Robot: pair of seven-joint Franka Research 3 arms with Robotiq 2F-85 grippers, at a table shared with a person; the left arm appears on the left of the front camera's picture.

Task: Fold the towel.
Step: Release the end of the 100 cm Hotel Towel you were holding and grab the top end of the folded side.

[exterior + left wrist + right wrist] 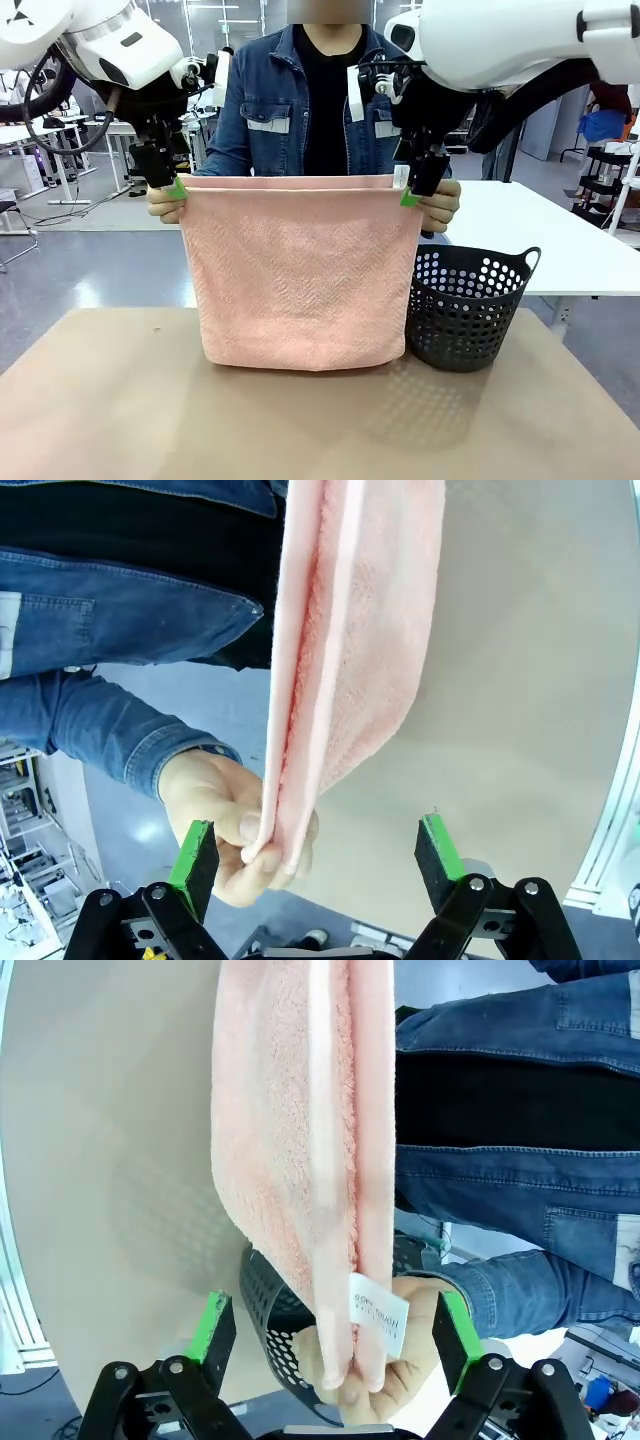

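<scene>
Nearest the front camera lies the bare brown table (300, 430), and beyond it you see the towel (300, 270) held upright like a curtain, doubled over so two pink layers hang side by side. Its lower edge is down at the table top; you cannot tell whether it rests there. A person in a denim jacket (260, 110) stands behind it at the far side and pinches both top corners: one hand (163, 205) at the corner on your left, the other hand (442, 208) at the corner on your right, where a small white label (378, 1320) hangs from the cloth. Your left arm comes down from the upper left with its wrist bent so the left gripper (172, 185) points down at that corner. In its wrist view the left gripper (315, 852) has its jaws spread wide, the green pads (195, 855) standing on either side of the towel's edge and the pinching fingers, clear of the cloth, grasping nothing. Your right arm reaches in from the upper right, and the right gripper (412, 192) also points down, slightly tilted, at the other corner. Seen from its wrist, the right gripper (335, 1338) is likewise released, jaws wide apart around the folded edge and the hand beneath it, with no pad on the towel. A black perforated basket (470, 310) stands on the table just beside the towel's lower right corner.
</scene>
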